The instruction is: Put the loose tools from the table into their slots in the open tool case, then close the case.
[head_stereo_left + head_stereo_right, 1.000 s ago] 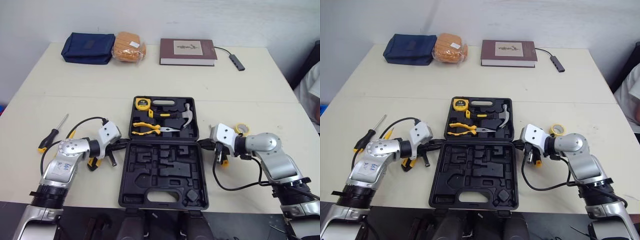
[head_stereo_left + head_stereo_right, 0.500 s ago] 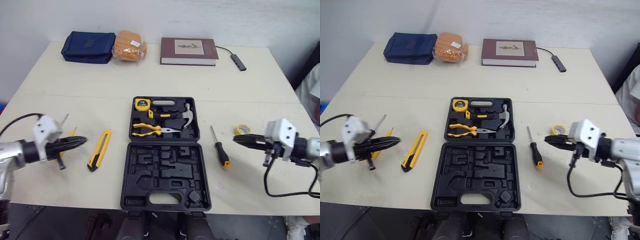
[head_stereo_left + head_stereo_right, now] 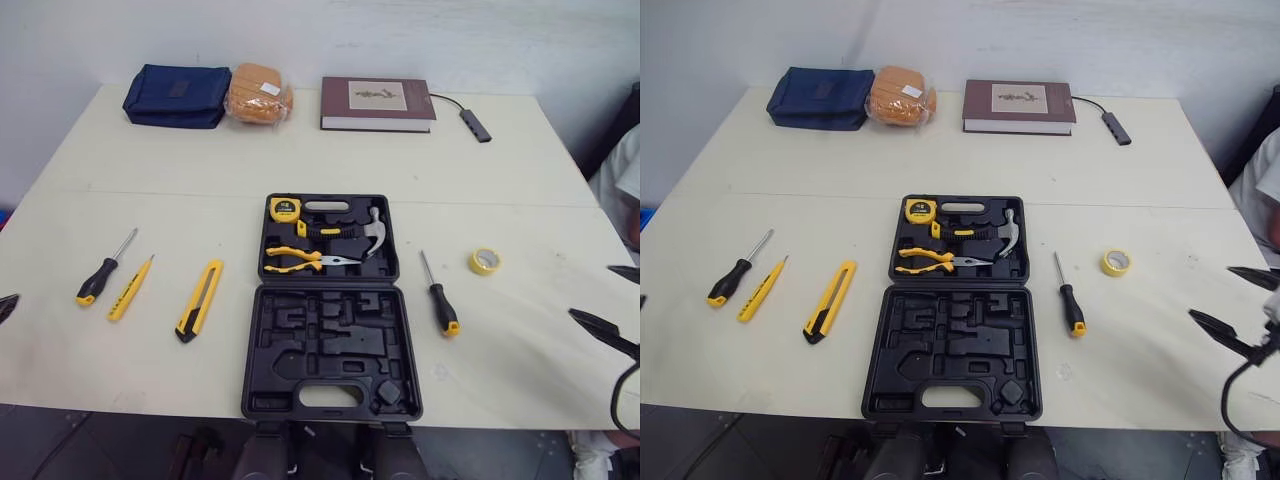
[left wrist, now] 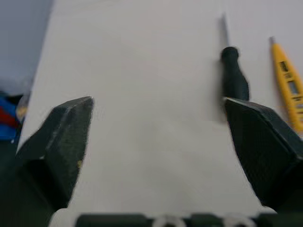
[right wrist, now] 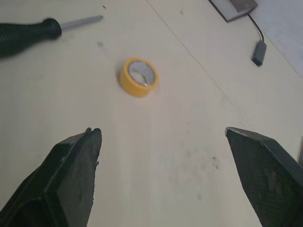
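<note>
White tabletop [image 3: 300, 150] is being scanned. Just right of the tool case [image 3: 262, 400] a black-handled screwdriver [image 3: 440, 300] is lying, its shaft pointing away from the robot. It is nearest the right pincer [image 5: 162, 131], which is being held wide and empty. The left pincer [image 4: 158, 101] is being held equally wide. Both have been swung outward from the case since a second ago.

Black tool case [image 3: 330, 350] lies open (partly filled), yellow knife [image 3: 199, 300] left, screwdriver [image 3: 441, 300] and tape roll [image 3: 485, 261] right.

On the cream table [image 3: 150, 170] lie an open black plastic tool case [image 3: 330, 345] at centre, a black-handled screwdriver [image 3: 100, 272], yellow tester pen [image 3: 130, 288] and yellow utility knife [image 3: 198, 300] at left, a second black-handled screwdriver [image 3: 440, 300] and yellow tape roll [image 3: 485, 261] at right, and a navy fabric pouch [image 3: 177, 95], orange wrapped bundle [image 3: 258, 93] and maroon book [image 3: 377, 103] along the top.
</note>
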Motion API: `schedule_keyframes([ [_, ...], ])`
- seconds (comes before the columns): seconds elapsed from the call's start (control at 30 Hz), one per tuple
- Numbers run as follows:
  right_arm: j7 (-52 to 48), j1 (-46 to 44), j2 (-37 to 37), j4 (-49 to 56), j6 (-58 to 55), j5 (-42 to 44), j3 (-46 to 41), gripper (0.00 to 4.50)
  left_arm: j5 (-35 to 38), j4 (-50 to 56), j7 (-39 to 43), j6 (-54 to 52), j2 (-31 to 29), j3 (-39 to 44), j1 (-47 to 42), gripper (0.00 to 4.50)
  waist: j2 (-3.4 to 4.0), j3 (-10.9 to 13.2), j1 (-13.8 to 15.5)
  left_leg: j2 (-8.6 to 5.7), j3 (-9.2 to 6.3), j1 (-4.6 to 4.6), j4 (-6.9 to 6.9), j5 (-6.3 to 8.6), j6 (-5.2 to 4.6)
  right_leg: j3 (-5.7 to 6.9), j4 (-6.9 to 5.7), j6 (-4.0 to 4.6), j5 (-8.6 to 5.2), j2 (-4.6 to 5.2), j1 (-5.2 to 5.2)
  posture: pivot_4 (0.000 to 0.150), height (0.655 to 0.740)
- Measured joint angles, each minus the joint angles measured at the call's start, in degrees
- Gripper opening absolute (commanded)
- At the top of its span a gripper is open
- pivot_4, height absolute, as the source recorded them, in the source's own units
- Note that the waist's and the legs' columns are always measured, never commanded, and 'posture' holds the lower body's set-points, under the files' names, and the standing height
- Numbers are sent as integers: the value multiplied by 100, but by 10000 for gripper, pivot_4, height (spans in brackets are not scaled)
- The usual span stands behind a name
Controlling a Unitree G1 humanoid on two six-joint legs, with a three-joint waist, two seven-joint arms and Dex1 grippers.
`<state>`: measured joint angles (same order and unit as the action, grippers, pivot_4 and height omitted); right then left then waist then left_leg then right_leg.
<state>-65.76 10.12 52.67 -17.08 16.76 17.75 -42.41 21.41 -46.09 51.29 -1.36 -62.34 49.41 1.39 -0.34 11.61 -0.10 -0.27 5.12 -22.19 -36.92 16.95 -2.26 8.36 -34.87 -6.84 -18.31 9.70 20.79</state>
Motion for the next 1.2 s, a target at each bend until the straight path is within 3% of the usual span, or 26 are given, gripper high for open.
schedule_keyframes([
  [0.23, 498, 420, 3, -1616, 1083, -128, -321, 45000, -126, -1429, -726, 773, -327, 167, 274, 44671, -2, -1, -31, 0, 50, 2, 30, 9, -1, -44, 1, 0, 0, -3, 35, 1500, 7400],
  [0.43, 606, 405, -14, -1746, 1230, -22, -277, 45000, -83, -1529, -484, 764, -282, -14, 181, 44671, -3, -2, -55, 3, 74, 9, 32, 8, -4, -76, -27, 6, 4, -2, 58, 1500, 7400],
  [0.77, 549, -287, -384, 282, 3, 1052, 388, 45000, 162, -520, 314, 18, 44, -688, -465, 44671, -7, -5, -151, 12, 84, 9, 62, -18, 20, -75, -31, 20, 11, -17, 70, 1500, 7400],
  [0.93, 529, -1015, -408, 1803, -711, 1473, 1329, 45000, 54, -4, 908, -908, -64, -1683, -1015, 44671, -11, -6, -154, 11, 96, 9, 51, -35, 2, -73, -68, 19, 11, -17, 79, 1500, 7400],
  [1.1, 617, -1478, -482, 2949, -1757, 1960, 2192, 45000, -303, -52, 808, -1258, -198, -2223, -1454, 44671, -14, -8, -138, 9, 93, 4, 50, -46, -20, -74, -68, 19, 11, -16, 81, 1500, 7400],
  [1.2, 765, -2402, -871, 3469, -2073, 2067, 2889, 45000, -503, -249, 779, -1394, -192, -2592, -1752, 44671, -17, -6, -168, 10, 101, 3, 45, -49, -21, -68, -80, 19, 12, -18, 91, 1500, 7400],
])
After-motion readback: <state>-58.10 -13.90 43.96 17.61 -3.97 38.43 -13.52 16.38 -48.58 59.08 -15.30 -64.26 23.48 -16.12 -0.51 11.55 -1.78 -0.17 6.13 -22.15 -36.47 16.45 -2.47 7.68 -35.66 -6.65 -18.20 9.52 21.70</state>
